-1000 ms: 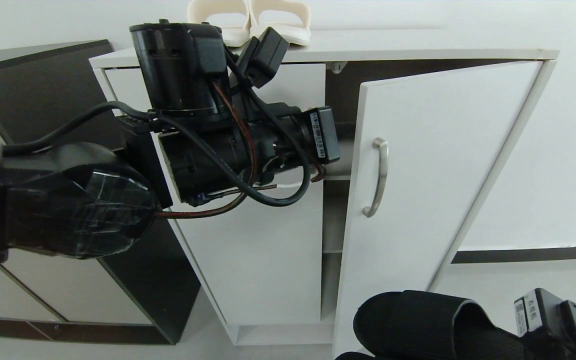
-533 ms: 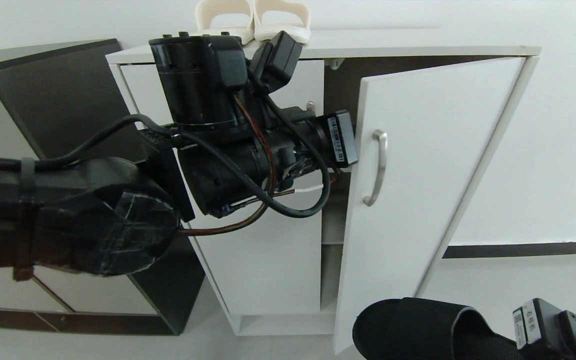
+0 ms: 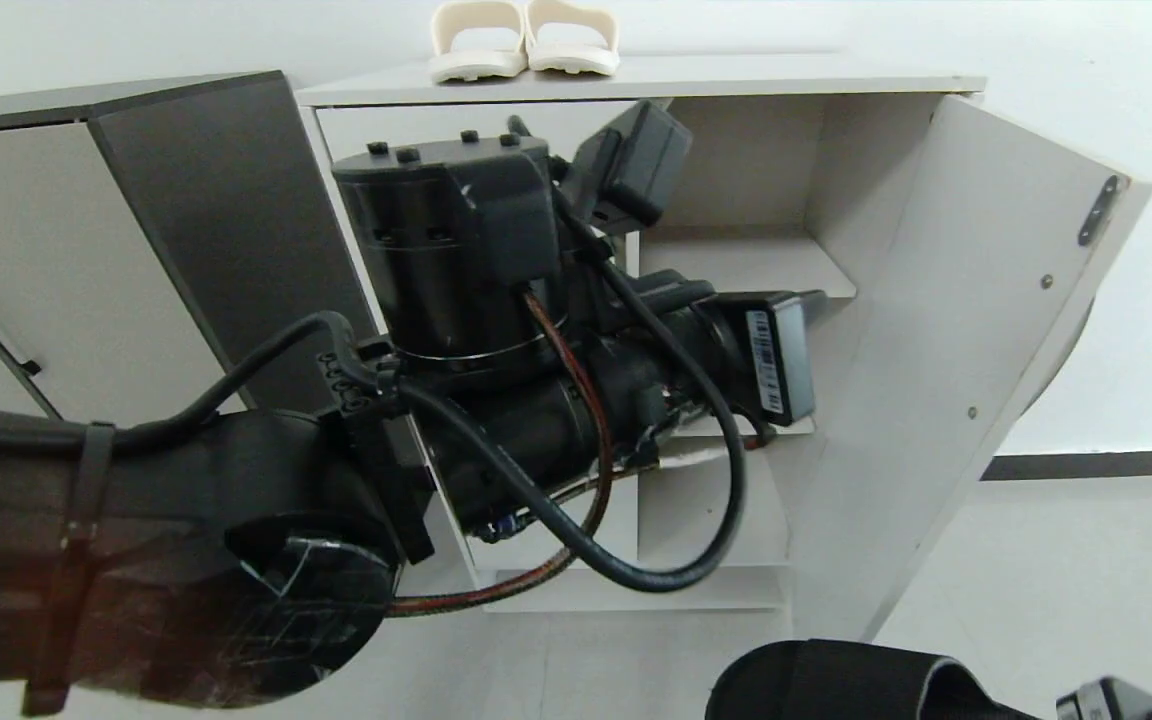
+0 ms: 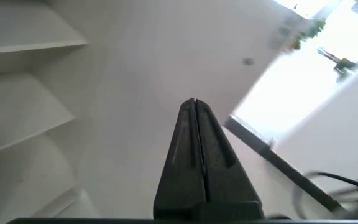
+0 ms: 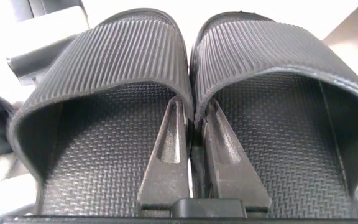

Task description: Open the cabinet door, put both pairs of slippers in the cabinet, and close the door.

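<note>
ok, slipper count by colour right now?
cream slippers: 2, side by side on the cabinet top
black slippers: 2, held together by the right tool at their adjoining edges
Total: 4

Head looks down; left wrist, close, seemingly shares cabinet shelves (image 3: 746, 262).

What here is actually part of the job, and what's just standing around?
Part of the job:
white cabinet
its open door
cream slippers on the cabinet top
black slippers carried by the right arm

Just standing by:
dark cabinet on the white cabinet's left
</note>
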You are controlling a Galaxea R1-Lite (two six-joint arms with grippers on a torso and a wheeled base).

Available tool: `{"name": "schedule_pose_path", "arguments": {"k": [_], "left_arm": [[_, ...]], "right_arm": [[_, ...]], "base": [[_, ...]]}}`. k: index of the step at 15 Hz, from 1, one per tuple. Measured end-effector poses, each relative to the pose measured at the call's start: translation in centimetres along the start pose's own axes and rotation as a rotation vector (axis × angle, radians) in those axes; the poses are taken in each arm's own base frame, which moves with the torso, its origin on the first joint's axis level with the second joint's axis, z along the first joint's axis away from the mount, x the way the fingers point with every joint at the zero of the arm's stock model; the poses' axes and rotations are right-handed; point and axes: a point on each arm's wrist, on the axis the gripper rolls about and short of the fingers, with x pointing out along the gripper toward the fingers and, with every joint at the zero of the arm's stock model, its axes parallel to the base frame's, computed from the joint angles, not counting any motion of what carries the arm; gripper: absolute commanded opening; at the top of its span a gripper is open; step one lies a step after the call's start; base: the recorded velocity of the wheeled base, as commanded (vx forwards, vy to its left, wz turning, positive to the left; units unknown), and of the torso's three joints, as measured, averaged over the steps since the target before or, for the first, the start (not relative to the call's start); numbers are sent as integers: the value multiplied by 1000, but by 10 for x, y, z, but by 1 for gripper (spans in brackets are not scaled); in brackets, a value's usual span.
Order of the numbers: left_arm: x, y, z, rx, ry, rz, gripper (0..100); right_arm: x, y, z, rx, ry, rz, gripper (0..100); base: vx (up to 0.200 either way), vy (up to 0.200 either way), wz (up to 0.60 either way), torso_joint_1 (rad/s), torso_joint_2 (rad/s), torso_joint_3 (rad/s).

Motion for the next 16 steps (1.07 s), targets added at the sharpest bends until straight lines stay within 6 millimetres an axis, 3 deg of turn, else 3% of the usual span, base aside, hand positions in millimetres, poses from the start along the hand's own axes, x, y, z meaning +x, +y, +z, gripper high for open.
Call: {"name": "schedule_pose_path", "arguments": {"k": [2,4,6,9,11,13,14,16], "left_arm": [[-14,15,9,7,-35,114,0],[-45,25,19,28,-16,203,0],[-97,25,32,79,22,303,0],[-206,19,35,175,76,546,0],[-274,11,16,216,54,718,0],[-330,3,-27,244,28,927,0],[-350,0,-55,256,19,1042,0],[-370,2,-104,261,17,1219,0]], "right_arm": [[2,-10,16,132,-38,-97,0],[7,-29,29,217,-57,-297,0],[12,-48,46,275,-95,-488,0],[24,-60,53,319,-91,-589,0],[29,-63,56,319,-109,-599,0],[31,-64,55,318,-105,-604,0],[32,-64,55,318,-103,-605,0],[33,-64,54,317,-96,-602,0]], "base": [[0,0,0,0,0,0],[0,0,0,0,0,0],[0,0,0,0,0,0],[0,0,0,0,0,0],[0,0,0,0,0,0],[0,0,0,0,0,0],[0,0,0,0,0,0],[0,0,0,0,0,0]]}}
